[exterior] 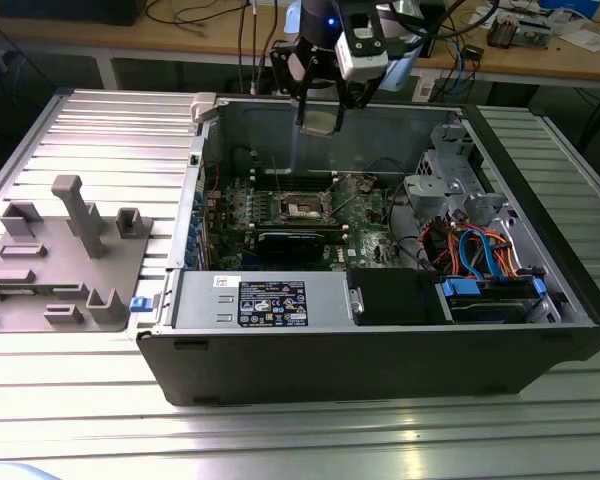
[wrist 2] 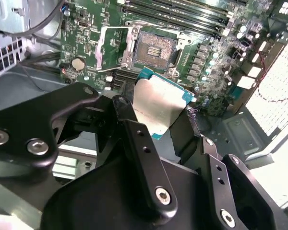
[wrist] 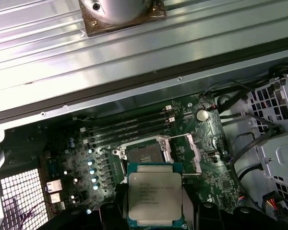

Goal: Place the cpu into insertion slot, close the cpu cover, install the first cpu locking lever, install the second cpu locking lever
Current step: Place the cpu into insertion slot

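Observation:
My gripper (exterior: 320,122) hangs above the open computer case, shut on the cpu (wrist 2: 158,103), a flat square chip with a silver-grey top and teal edge. In the first wrist view the cpu (wrist: 155,194) sits between the black fingers (wrist: 113,208), above the green motherboard (wrist: 77,158). The insertion slot (wrist: 143,154) lies below it with its dark centre bare. In the second wrist view the insertion slot (wrist 2: 156,48) has the cpu cover (wrist 2: 113,45) swung open beside it. The cpu is well above the slot (exterior: 305,207) and apart from it.
Memory slots (wrist: 129,129) run beside the socket. A long black card (exterior: 300,243) lies across the board. A silver-grey power supply (exterior: 270,300) fills the case front, with a drive cage and coloured cables (exterior: 490,260) at the exterior view's right. A grey fixture (exterior: 65,250) stands on the table's left.

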